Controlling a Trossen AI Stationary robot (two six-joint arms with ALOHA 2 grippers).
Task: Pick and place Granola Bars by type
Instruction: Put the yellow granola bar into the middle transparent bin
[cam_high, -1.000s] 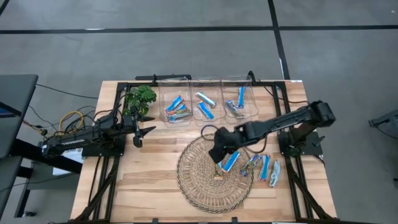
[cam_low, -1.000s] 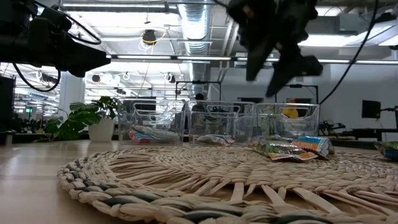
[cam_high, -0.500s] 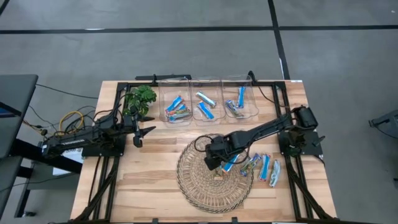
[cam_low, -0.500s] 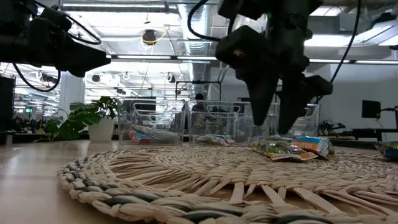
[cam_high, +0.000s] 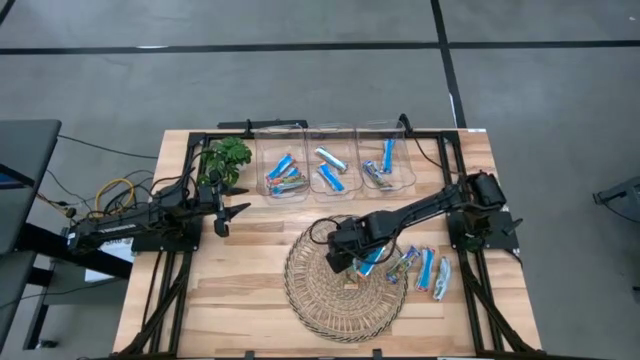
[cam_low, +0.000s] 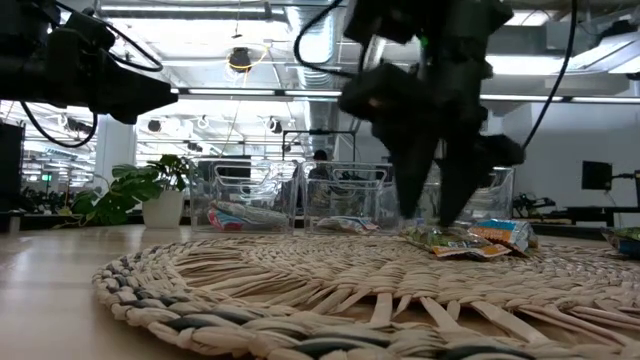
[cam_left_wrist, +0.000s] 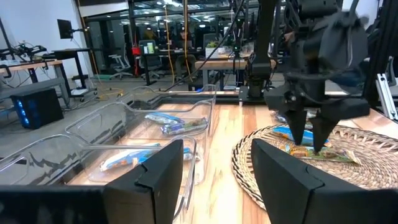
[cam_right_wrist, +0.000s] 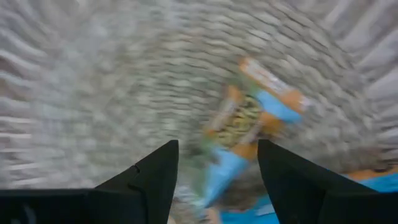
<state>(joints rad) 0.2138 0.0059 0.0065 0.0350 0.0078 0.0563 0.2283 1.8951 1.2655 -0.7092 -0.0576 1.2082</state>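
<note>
1. The right gripper hangs low over the woven mat, fingers pointing down and spread apart with nothing between them, apparently lined up to take a bar from above.
2. Just below and ahead of its fingertips lies a multicoloured bar, flat on the mat with a bright blue bar touching it on the side away from the mat's middle.
3. That closeness is the likely snag: closing here could catch both wrappers.
4. More Granola Bars lie beyond the mat's edge, near the right arm's base.
5. Behind the gripper stand three clear bins, each already holding bars.
6. The left gripper waits well apart, beside the potted plant, fingers parted.
</note>
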